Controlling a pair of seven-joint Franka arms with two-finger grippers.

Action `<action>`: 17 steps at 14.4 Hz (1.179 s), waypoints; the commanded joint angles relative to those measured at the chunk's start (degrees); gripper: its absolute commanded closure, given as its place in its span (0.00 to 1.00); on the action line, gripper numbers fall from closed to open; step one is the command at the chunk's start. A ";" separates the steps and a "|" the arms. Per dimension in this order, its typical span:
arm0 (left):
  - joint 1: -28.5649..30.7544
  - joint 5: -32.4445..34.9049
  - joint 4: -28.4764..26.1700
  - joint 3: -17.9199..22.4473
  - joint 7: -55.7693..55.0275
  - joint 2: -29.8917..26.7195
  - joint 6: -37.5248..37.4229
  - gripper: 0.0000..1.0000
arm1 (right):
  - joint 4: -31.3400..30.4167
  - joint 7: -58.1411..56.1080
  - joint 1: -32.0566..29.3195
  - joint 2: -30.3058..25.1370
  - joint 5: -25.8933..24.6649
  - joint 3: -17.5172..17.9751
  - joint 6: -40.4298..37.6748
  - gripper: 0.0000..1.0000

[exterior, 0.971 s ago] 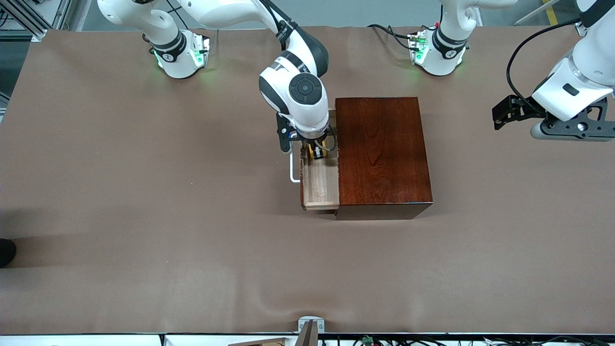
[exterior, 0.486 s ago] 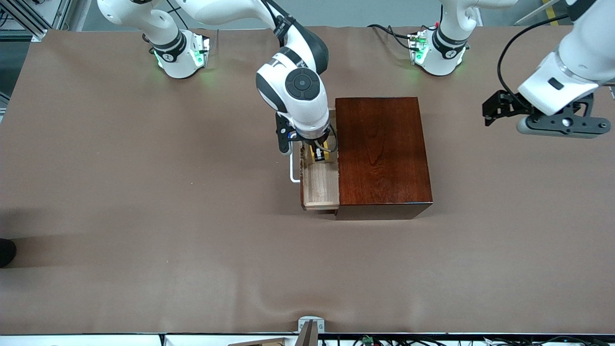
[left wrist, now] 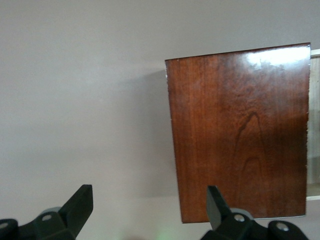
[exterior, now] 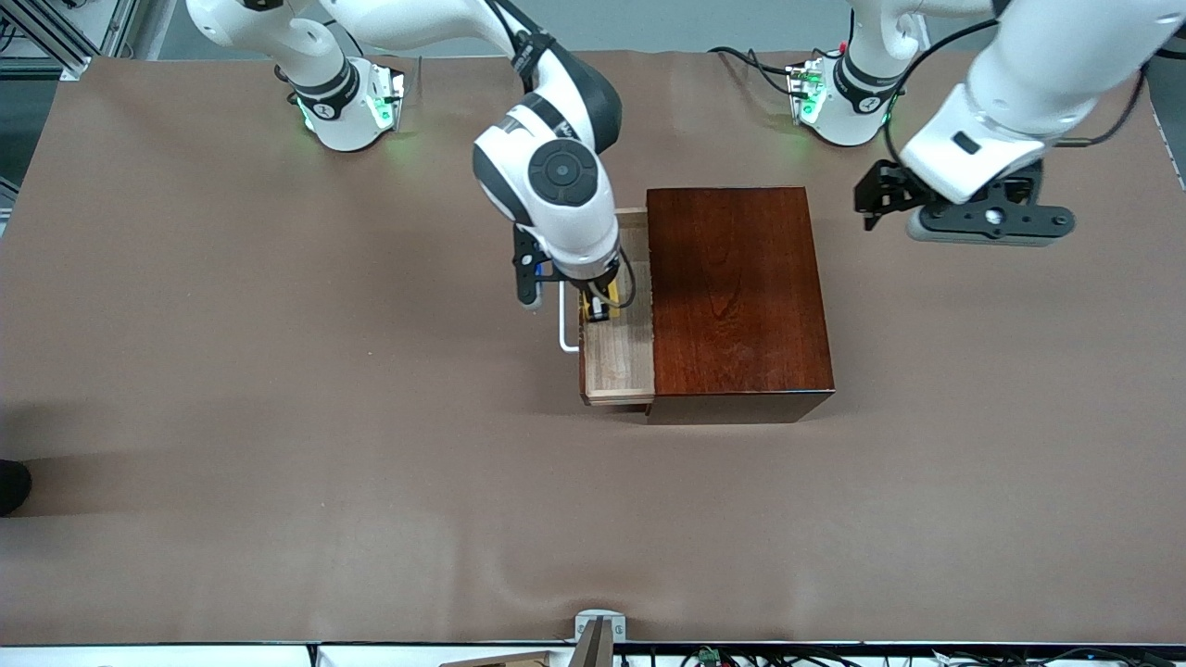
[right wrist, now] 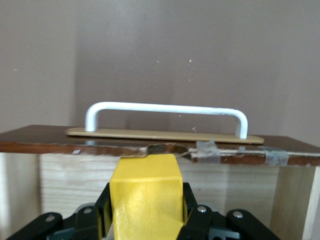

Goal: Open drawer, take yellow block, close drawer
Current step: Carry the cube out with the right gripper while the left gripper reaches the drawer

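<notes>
The drawer [exterior: 616, 357] stands pulled out of the dark reddish-brown box [exterior: 737, 296], its white handle [exterior: 564, 326] toward the right arm's end of the table. My right gripper [exterior: 598, 310] is shut on the yellow block [exterior: 593, 308] and holds it just above the drawer's tray. In the right wrist view the block [right wrist: 146, 195] sits between the fingers of the gripper [right wrist: 146, 212], with the handle [right wrist: 165, 112] ahead. My left gripper [exterior: 987, 222] is open and empty over the table beside the box, toward the left arm's end. It also shows in the left wrist view [left wrist: 149, 202], with the box [left wrist: 240, 130] ahead.
Brown cloth [exterior: 278, 417] covers the whole table. The two arm bases [exterior: 347, 102] stand along the table's edge farthest from the front camera. A small metal bracket [exterior: 598, 630] sits at the table's front edge.
My right gripper has risen with the yellow block and shifted toward the drawer's handle. My left arm has swung in from the table's end toward the box.
</notes>
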 commanded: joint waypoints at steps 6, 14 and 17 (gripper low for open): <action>-0.18 -1.31 4.62 -9.49 -21.85 6.41 -0.63 0.00 | 2.91 -11.90 -5.89 -2.82 -0.50 0.51 -6.46 1.00; -10.19 0.09 8.85 -11.71 -52.08 17.49 14.72 0.00 | 2.12 -38.09 -13.97 -6.69 -1.12 0.34 -15.43 1.00; -14.23 4.30 13.14 -11.62 -62.20 22.75 18.08 0.00 | 2.12 -47.32 -18.10 -7.83 -1.20 0.34 -16.49 1.00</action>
